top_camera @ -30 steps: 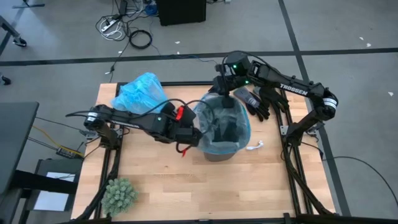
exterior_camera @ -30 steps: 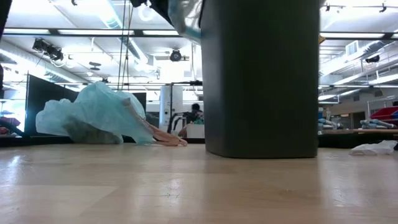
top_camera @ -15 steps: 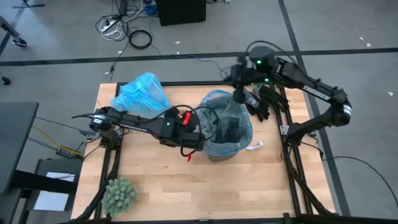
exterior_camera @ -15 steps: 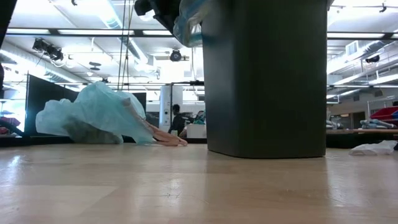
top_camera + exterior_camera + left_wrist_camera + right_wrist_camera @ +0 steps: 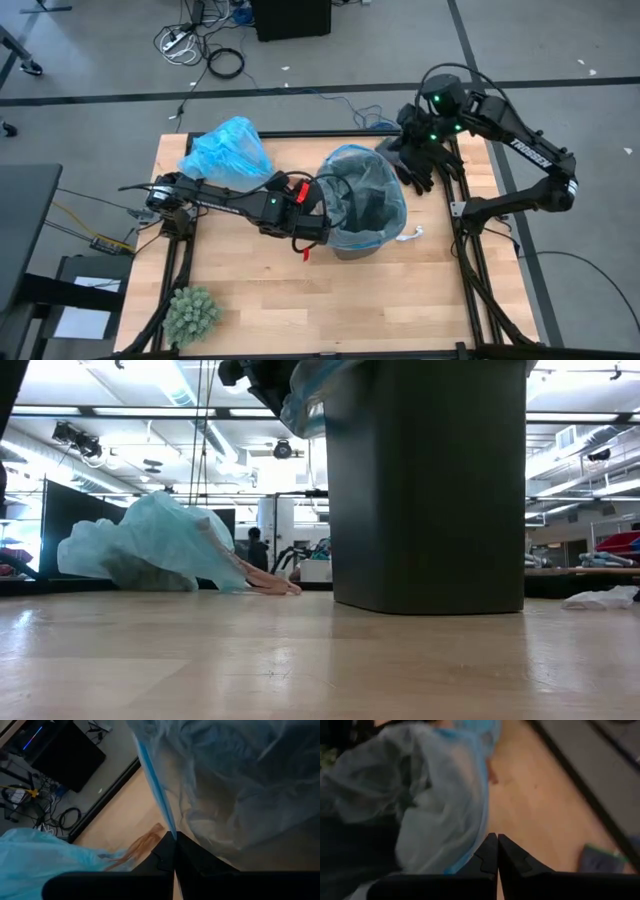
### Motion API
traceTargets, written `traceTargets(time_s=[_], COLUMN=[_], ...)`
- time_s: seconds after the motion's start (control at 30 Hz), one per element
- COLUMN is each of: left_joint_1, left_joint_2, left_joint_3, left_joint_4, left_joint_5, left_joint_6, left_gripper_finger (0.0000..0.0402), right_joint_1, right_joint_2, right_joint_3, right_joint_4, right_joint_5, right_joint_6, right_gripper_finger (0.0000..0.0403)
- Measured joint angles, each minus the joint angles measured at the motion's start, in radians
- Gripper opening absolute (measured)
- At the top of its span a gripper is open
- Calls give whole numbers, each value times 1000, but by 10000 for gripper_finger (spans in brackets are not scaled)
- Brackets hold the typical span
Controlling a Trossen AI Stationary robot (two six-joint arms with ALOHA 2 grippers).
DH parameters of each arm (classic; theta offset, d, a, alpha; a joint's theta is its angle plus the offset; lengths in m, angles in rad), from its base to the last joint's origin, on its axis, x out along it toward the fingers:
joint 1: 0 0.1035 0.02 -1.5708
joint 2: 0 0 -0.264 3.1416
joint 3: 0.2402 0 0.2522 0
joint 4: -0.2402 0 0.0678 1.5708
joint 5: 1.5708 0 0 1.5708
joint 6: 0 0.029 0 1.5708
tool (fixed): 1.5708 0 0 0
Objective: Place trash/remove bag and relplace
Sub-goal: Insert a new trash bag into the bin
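A dark bin (image 5: 430, 490) stands right of the table's middle. A pale grey-blue bag (image 5: 372, 195) with a blue rim is draped over its mouth. My left gripper (image 5: 322, 228) reaches in from the table's left to the bin's left rim and is shut on that bag. My right gripper (image 5: 411, 146) hovers shut beyond the bin's far right side and touches nothing I can see. The bright sky-blue bag (image 5: 225, 150) lies crumpled on the table's far left part, with brown paper (image 5: 268, 583) at its near end. My left gripper pinches the pale bag's blue rim (image 5: 161, 805) between its two shut fingers (image 5: 165, 851), at the bin's left side. The fingers come slanting down from the table's left. The rim strip runs straight away from the fingertips, and the bag's wall hangs over the bin's edge.
A green spiky plant ball (image 5: 190, 312) sits at the near left corner. Dark glove-like things (image 5: 425, 168) lie at the far right edge under my right arm. A white scrap (image 5: 410, 236) lies right of the bin. Bare wood spreads along the near side.
My right gripper has drawn away from the bin's far rim toward the table's right edge. My left gripper has stayed about where it was at the bin's left rim. The bin has slid a little to the right, and the pale bag's rim now lies wider over its mouth.
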Motion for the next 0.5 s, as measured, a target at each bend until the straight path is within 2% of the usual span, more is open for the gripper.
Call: traceTargets(time_s=[0.3,0.5], left_joint_1=[2,2], left_joint_2=[4,4], left_joint_3=[0,0], left_joint_4=[-2,0], left_joint_5=[-1,-1], left_joint_6=[-24,-25], left_gripper_finger=[17,17], right_joint_1=[6,38], right_joint_2=[-18,-18], right_joint_3=[-3,-91], right_joint_4=[-109,-99], right_joint_5=[-122,-152], right_joint_6=[53,53], right_gripper_finger=[0,0])
